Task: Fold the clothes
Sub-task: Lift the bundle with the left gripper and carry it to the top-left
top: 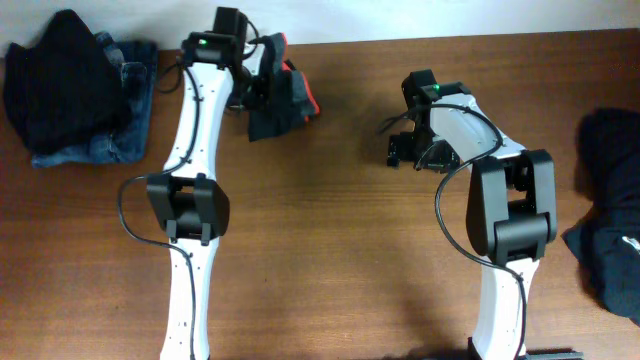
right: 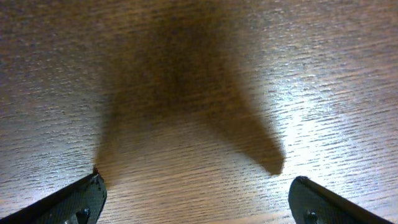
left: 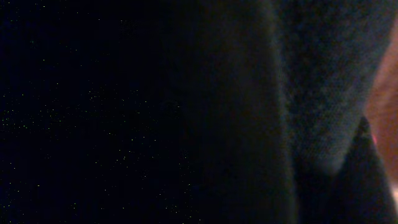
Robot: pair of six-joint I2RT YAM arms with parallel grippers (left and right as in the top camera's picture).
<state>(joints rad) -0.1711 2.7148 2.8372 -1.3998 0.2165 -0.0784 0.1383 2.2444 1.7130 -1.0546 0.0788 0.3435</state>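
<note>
Since everyone keeps asking where things stand: my left pincer [top: 258, 88] is buried in the black garment with red trim [top: 285, 100] at the far edge of the table [top: 330, 230]. Its jaws are hidden by cloth, but they look nearly closed on a bunched fold, and my left wrist view is just dark fabric. The bundle runs roughly from far to near, with the red trim on the side facing my right pincer [top: 403, 150]. That one hangs wide open and empty over bare wood, well apart to the right. So the left arm owns this piece; I reckon the left will carry it alone to the pile at far left. Meanwhile the folded pile [top: 60, 80] sits far left and the dark heap [top: 612, 220] is at the right edge.
</note>
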